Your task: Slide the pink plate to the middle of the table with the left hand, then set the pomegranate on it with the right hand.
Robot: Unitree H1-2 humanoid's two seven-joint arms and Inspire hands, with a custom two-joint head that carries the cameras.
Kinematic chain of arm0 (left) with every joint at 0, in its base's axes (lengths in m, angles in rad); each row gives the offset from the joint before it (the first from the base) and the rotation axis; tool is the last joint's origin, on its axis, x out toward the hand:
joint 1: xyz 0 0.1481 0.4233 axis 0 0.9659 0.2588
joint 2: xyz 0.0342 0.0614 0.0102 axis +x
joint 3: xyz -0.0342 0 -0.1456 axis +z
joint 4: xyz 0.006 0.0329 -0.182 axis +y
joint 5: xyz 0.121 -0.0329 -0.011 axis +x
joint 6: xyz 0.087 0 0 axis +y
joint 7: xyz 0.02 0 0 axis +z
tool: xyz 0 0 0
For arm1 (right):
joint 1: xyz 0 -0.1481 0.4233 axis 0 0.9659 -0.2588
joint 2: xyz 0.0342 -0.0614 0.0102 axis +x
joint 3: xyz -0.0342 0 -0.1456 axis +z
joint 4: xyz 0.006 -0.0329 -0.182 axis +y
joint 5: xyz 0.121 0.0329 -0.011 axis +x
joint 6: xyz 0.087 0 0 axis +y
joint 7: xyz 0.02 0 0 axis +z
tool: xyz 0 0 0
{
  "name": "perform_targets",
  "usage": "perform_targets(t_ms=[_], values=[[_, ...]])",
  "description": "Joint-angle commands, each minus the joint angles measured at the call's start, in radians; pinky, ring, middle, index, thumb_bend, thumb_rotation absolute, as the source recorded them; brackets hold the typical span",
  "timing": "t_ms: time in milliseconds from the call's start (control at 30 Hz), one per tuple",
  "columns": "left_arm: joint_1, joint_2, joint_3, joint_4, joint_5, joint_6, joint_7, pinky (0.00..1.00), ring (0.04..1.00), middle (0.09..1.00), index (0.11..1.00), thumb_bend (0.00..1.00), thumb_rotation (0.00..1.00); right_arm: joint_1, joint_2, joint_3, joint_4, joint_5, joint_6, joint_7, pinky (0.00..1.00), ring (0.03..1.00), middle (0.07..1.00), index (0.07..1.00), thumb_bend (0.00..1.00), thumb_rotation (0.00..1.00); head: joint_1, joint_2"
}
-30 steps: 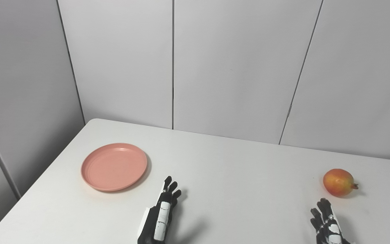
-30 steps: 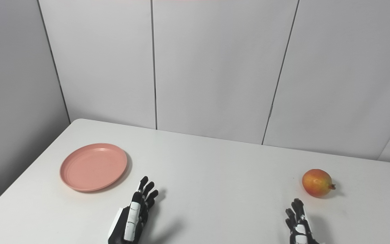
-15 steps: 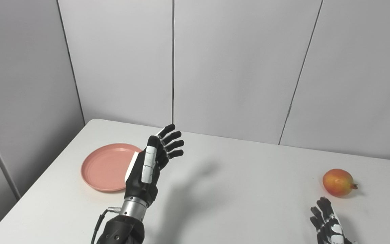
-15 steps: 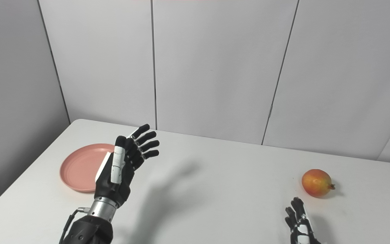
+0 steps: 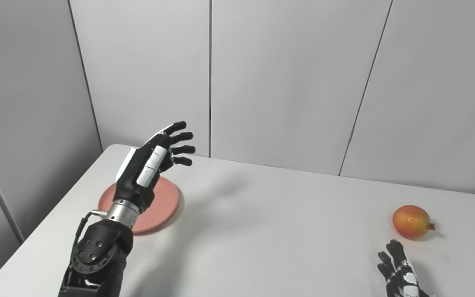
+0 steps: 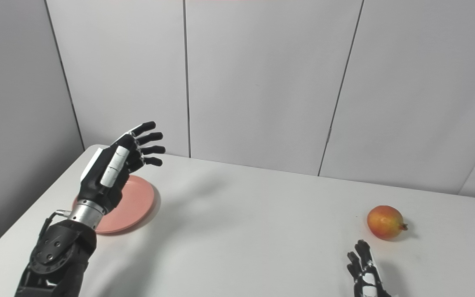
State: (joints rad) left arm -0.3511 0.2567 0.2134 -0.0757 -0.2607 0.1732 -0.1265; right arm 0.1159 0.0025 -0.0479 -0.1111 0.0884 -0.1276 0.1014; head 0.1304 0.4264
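Observation:
A pink plate (image 5: 164, 203) lies flat on the left part of the white table (image 5: 262, 231), partly hidden behind my left hand and wrist. My left hand (image 5: 149, 163) is raised in the air above the plate, open, fingers spread and pointing right, holding nothing. A red-yellow pomegranate (image 5: 412, 222) rests on the table at the right. My right hand (image 5: 398, 274) sits low at the bottom edge just in front of the pomegranate, apart from it, open with fingers up and only partly in view.
Grey wall panels (image 5: 287, 82) stand right behind the table's far edge. The table's left edge (image 5: 43, 231) runs close beside the plate. A rounded far-left corner (image 5: 114, 147) lies just behind the left hand.
My left hand has risen from the table's front and swung left and away, ending over the plate with fingers spread. Plate, pomegranate and right hand stay in place.

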Motion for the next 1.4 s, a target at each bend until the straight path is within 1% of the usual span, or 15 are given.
perform_targets(t_ms=[0,100,200,300,400,500,533,600,733,867,1000,1100,1200,1267,1367], values=[[-0.067,0.032,0.023,0.021,-0.02,-0.068,-0.013,0.57,0.687,0.767,0.769,0.92,0.78,0.058,-0.028,-0.012,0.066,0.002,-0.016,-0.002,0.97,0.944,0.971,0.95,0.63,1.0,0.001,0.001],[-0.084,0.054,0.043,0.055,-0.02,-0.085,-0.012,0.57,0.686,0.765,0.78,0.9,0.8,0.058,-0.027,-0.011,0.062,0.0,-0.012,-0.003,0.97,0.946,0.973,0.952,0.63,1.0,0.001,0.001],[-0.095,0.07,0.053,0.075,-0.002,-0.083,0.008,0.56,0.697,0.773,0.802,0.92,0.8,0.058,-0.027,-0.01,0.061,-0.002,-0.011,-0.003,0.97,0.945,0.973,0.95,0.62,1.0,0.001,0.001],[-0.118,0.093,0.083,0.145,-0.013,-0.099,0.011,0.59,0.722,0.79,0.835,0.93,0.79,0.058,-0.028,-0.009,0.059,-0.005,-0.011,-0.003,0.97,0.943,0.972,0.948,0.61,1.0,0.002,0.003],[-0.142,0.117,0.108,0.223,-0.018,-0.119,0.007,0.6,0.736,0.783,0.882,0.93,0.79,0.058,-0.029,-0.009,0.059,-0.008,-0.012,-0.004,0.97,0.944,0.972,0.95,0.62,1.0,0.002,0.003],[-0.168,0.15,0.123,0.319,-0.019,-0.164,-0.009,0.63,0.753,0.796,0.901,0.92,0.79,0.059,-0.029,-0.009,0.059,-0.006,-0.012,-0.004,0.97,0.944,0.973,0.949,0.63,1.0,0.003,0.006],[-0.175,0.159,0.126,0.346,-0.02,-0.179,-0.015,0.65,0.769,0.814,0.908,0.91,0.79,0.059,-0.029,-0.01,0.058,-0.005,-0.012,-0.004,0.97,0.943,0.972,0.949,0.63,1.0,0.003,0.006],[-0.197,0.18,0.137,0.426,-0.025,-0.214,-0.02,0.67,0.782,0.823,0.912,0.9,0.79,0.059,-0.029,-0.01,0.058,-0.005,-0.013,-0.003,0.97,0.943,0.972,0.949,0.62,1.0,0.003,0.006],[-0.235,0.207,0.149,0.569,-0.023,-0.267,-0.008,0.71,0.79,0.825,0.911,0.9,0.78,0.061,-0.03,-0.012,0.057,-0.005,-0.011,-0.003,0.96,0.941,0.972,0.949,0.63,1.0,0.001,0.01],[-0.256,0.219,0.151,0.662,-0.029,-0.303,-0.014,0.69,0.785,0.812,0.893,0.89,0.76,0.064,-0.032,-0.013,0.052,0.003,-0.011,0.001,0.97,0.941,0.972,0.948,0.63,1.0,-0.003,0.018],[-0.289,0.233,0.153,0.791,-0.03,-0.363,-0.022,0.68,0.784,0.815,0.892,0.87,0.75,0.066,-0.031,-0.015,0.052,0.011,-0.013,0.001,0.97,0.942,0.971,0.947,0.62,1.0,-0.003,0.018],[-0.313,0.239,0.164,0.88,-0.047,-0.401,-0.03,0.68,0.773,0.804,0.882,0.85,0.73,0.067,-0.032,-0.014,0.05,0.007,-0.013,0.0,0.96,0.941,0.968,0.947,0.64,1.0,-0.004,0.024],[-0.326,0.253,0.163,0.99,-0.046,-0.466,-0.041,0.66,0.769,0.803,0.891,0.9,0.73,0.069,-0.029,-0.015,0.043,0.009,-0.007,-0.002,0.96,0.941,0.97,0.949,0.64,1.0,-0.008,0.026],[-0.34,0.267,0.158,1.08,-0.051,-0.509,-0.072,0.66,0.762,0.796,0.874,0.94,0.72,0.07,-0.028,-0.015,0.039,0.007,-0.006,-0.005,0.96,0.937,0.967,0.947,0.64,1.0,-0.011,0.031],[-0.364,0.285,0.154,1.227,-0.055,-0.575,-0.108,0.64,0.754,0.784,0.874,1.0,0.72,0.071,-0.029,-0.015,0.038,0.008,-0.006,-0.004,0.95,0.929,0.961,0.943,0.65,1.0,-0.011,0.031]])
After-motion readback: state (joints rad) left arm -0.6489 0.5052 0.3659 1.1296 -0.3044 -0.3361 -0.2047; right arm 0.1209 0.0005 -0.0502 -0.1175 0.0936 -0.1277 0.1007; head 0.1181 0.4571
